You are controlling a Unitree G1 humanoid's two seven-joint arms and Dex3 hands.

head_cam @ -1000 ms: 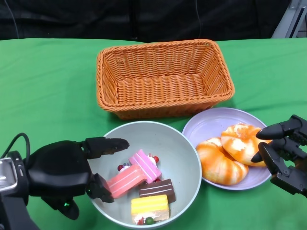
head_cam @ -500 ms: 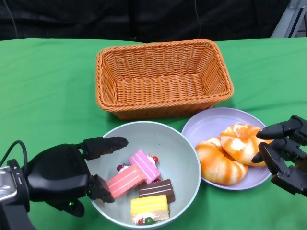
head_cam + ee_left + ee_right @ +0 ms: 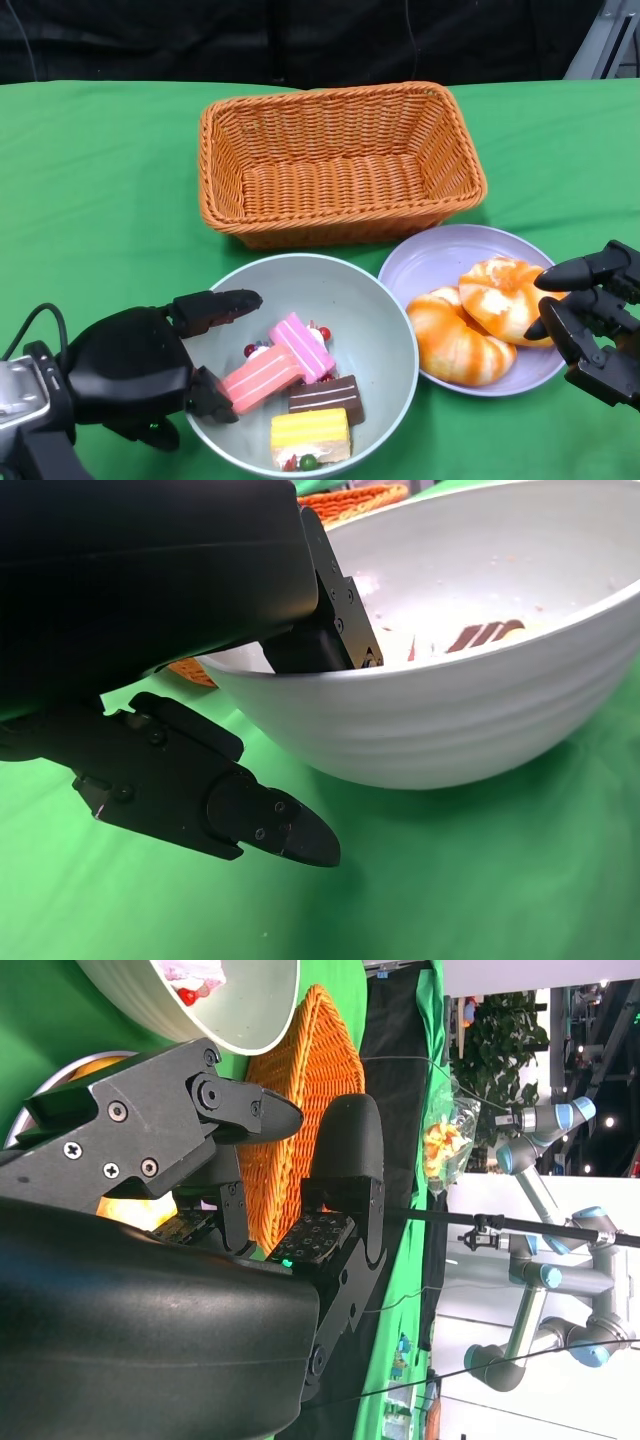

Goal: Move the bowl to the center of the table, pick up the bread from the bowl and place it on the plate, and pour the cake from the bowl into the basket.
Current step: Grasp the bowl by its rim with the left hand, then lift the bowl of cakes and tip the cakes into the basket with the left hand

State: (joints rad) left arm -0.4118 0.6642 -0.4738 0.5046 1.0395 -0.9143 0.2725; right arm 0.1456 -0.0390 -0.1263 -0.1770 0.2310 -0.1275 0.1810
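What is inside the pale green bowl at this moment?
The bowl holds four cake pieces with small red and green bits. The left hand's fingers cover its near-left rim; anything beneath the cakes is hidden.

Open green tabletop lies left of the basket and to its right, giving a hand free passage there. The basket's near wall stands just beyond the bowl and the plate, leaving only a narrow strip of cloth between them. Bowl and plate sit almost rim to rim. The left hand crowds the bowl's left rim; the right hand flanks the plate's right edge.
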